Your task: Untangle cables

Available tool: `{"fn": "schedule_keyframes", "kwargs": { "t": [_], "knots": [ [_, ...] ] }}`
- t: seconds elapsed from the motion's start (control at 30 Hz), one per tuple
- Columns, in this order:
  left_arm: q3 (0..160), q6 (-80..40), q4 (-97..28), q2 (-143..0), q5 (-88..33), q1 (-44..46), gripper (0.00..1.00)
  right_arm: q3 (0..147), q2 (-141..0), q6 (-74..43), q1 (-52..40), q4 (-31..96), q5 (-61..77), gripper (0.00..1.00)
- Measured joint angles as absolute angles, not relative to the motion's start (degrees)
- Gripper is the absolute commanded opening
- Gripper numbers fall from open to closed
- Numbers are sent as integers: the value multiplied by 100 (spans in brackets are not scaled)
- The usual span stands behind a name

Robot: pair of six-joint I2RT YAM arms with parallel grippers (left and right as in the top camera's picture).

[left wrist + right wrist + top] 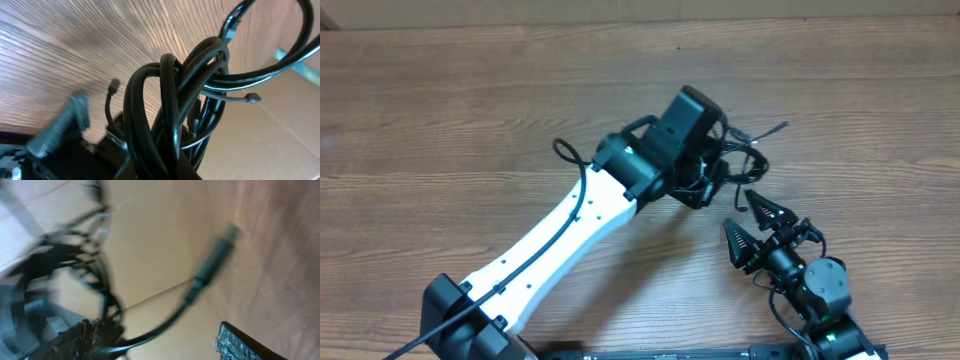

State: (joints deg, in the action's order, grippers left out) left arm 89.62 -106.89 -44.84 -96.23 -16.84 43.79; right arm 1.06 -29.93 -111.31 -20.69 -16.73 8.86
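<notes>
Cables [170, 115] sit right against the lens in the left wrist view: a thick knot of black cords, loops crossing each other and rising from the bottom edge. Left gripper [706, 182] is clenched tight on the lower part of that bundle. Its fingers are mostly hidden behind the cords, only dark shapes at the bottom of the frame. Loose ends stick out of the knot:
- small plug [114, 86] on the left
- grey-tipped end [254, 98] on the right
- top connector [232, 22] on a wide loop

Overhead: the knot sits at the tip of the left arm, right of centre on the wooden table [470, 100], with one thin end poking toward the upper right.

Right gripper [737, 208] is just beside the knot, on its lower right, tips aimed at it. Jaws are spread wide with nothing gripped between them. Can't tell from above whether the upper tip touches a cord.

Right wrist view is heavily blurred. Both fingers [95, 335] show at the bottom edge, well apart. One cord with a long plug [215, 255] arcs down across the gap toward the finger at frame left. Contact there is unclear. The rest of the bundle is a dark smear at far left.
</notes>
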Motion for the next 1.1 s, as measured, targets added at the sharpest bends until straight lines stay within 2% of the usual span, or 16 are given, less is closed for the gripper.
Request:
{"fn": "schedule_keyframes", "kwargs": {
  "t": [0.1,0.2,0.27,0.57,0.6,0.67,0.77,0.83,0.87,0.97,1.1],
  "knots": [
    [8962,-10763,-4351,-9623,-1581,4545,4,106,-3415,-11240,-2069,-1977,965,51],
    [8962,-10807,-4366,-9623,-1500,4654,4,106,-3758,-11233,-2069,-2217,1026,19],
    [8962,-10809,-4438,-9623,-1459,4678,4,106,-3931,-11244,-2073,-2231,1035,4],
    [8962,-10763,-4539,-9623,-1153,4222,4,106,-4458,-10073,-2073,-1885,1076,4],
    [8962,-10737,-4536,-9623,-1210,4097,4,106,-4482,-9937,-2073,-1800,1107,5],
    [8962,-10584,-4541,-9623,-1332,3868,4,106,-4528,-9721,-2071,-1826,1173,45],
    [8962,-10333,-4569,-9623,-1382,3701,4,106,-4536,-9450,-2071,-2322,1249,52],
    [8962,-10252,-4622,-9623,-1422,3715,4,106,-4534,-9406,-2073,-2783,1310,64],
    [8962,-10202,-4637,-9623,-1439,3750,4,106,-4539,-9437,-2073,-3004,1334,67],
    [8962,-10186,-4633,-9623,-1481,3863,4,106,-4525,-9826,-2073,-3214,1389,73],
    [8962,-10206,-4556,-9623,-1498,4042,4,106,-4532,-10377,-2073,-3124,1417,76]
  ]
}}
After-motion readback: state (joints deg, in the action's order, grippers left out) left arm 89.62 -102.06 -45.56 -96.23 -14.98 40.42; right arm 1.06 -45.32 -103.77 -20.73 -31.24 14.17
